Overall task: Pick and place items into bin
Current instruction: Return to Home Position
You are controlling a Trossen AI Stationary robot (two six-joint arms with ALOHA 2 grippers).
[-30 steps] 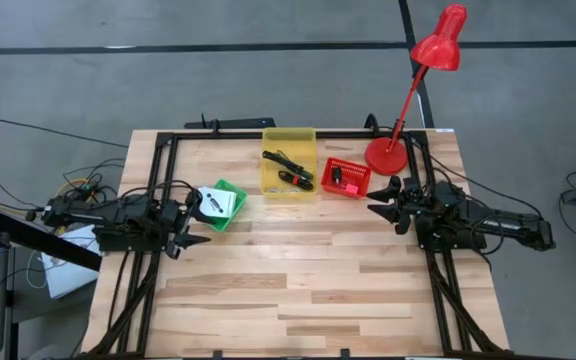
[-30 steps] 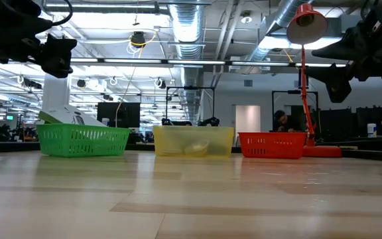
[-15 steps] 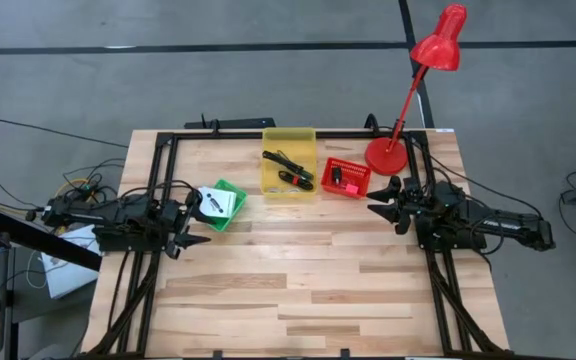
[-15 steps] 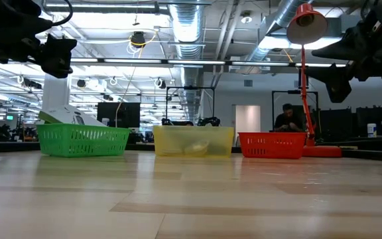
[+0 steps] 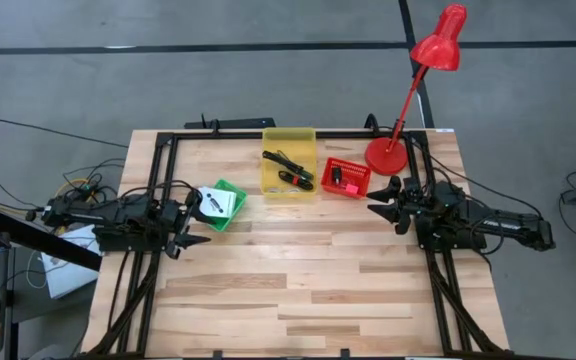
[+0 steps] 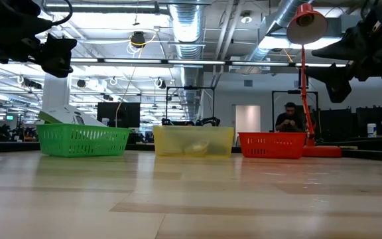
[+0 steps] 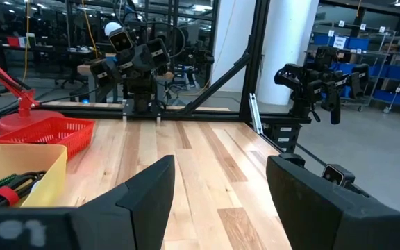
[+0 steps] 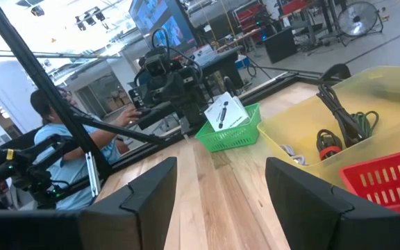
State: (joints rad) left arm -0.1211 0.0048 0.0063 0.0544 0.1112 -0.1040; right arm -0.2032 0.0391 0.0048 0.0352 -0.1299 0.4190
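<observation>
While both arms hang raised above the side edges of the wooden table point(image 5: 298, 290), every loose item lies in one of three containers lined up across its far half. The left gripper point(image 5: 196, 220) is over the left side, its fingers spread apart with nothing between them. Just beside its tips sits the green basket point(image 6: 83, 141), where flat white packets point(image 5: 215, 201) with dark print lean up past the rim.

The yellow bin point(image 5: 288, 185) stands in the middle of the row and holds a black cable bundle point(image 5: 288, 165). Next to it, the red basket point(image 5: 360, 170) holds a tiny pink cube point(image 5: 351, 186) and a tiny black cube point(image 5: 336, 178).

The right gripper point(image 5: 375, 200) is just beside the red basket on the right side of the table, its fingers likewise parted and empty. A red desk lamp point(image 5: 385, 155) has its base on the far right corner, close to both that basket and the right arm, and its neck leans out past the table edge. A black frame rail point(image 5: 223, 134) borders the far side. The wood between the two grippers is bare.

Beyond the table, the right wrist view shows a person point(image 8: 54, 149) in a blue top behind the left arm. The low view shows another person point(image 6: 288, 119) far back in the room.
</observation>
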